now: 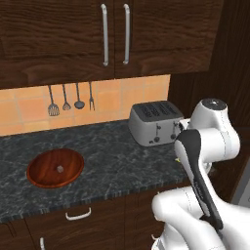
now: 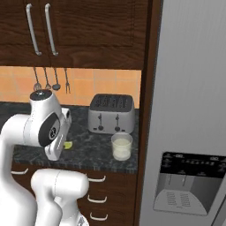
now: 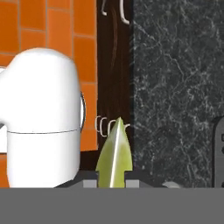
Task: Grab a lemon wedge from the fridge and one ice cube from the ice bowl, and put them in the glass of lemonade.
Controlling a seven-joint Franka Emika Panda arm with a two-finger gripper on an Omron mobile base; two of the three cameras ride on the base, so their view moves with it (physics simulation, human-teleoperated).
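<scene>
My gripper is shut on the lemon wedge, a yellow-green slice that stands up between the finger tips in the hand view. From the right base view a bit of the lemon wedge peeks out beside my forearm, low over the counter and left of the glass of lemonade. The glass stands in front of the toaster, near the grey fridge. Far to the left, the reddish-brown ice bowl holds an ice cube.
A silver toaster stands at the back of the dark granite counter. Utensils hang on the tiled wall. Dark wooden cabinets sit above, with drawers below the counter edge.
</scene>
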